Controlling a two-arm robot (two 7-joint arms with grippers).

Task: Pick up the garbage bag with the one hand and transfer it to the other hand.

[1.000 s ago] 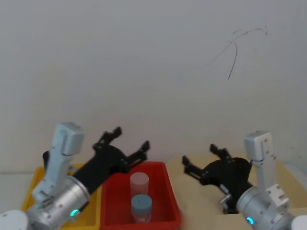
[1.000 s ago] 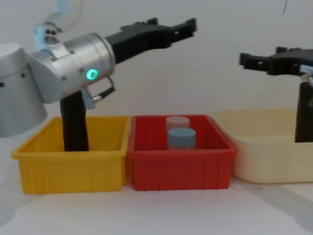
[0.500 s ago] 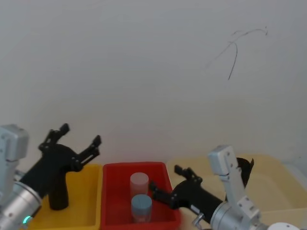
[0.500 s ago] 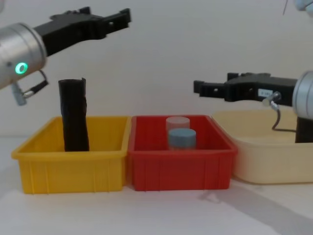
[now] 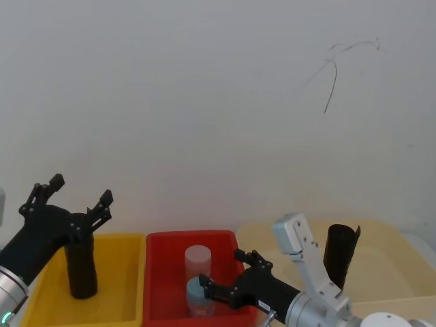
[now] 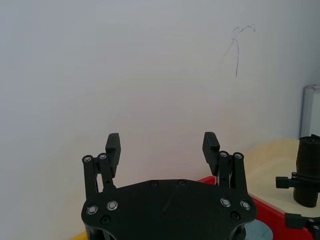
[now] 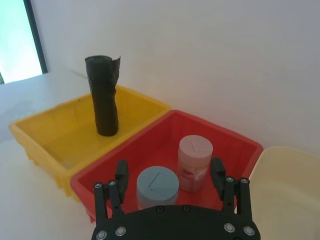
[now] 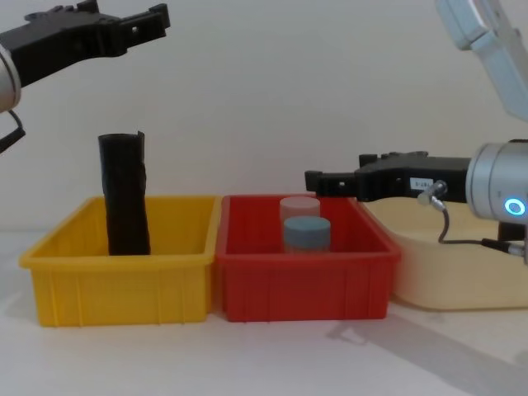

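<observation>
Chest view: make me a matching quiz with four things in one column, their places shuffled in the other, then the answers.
1 left claw
2 right claw
3 blue-lidded jar
4 garbage bag

A inside the red bin
B standing in the yellow bin
C open, high above the yellow bin
D open, over the red bin

Pairs: 1-C, 2-D, 3-A, 4-B

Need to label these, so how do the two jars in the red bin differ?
The pink-lidded jar is taller than the blue-lidded jar. The pink-lidded jar has a pale body, the blue-lidded jar a blue-grey one. The pink-lidded jar stands farther from the robot, the blue-lidded jar nearer. Both stand upright, lids on, in the red bin.
</observation>
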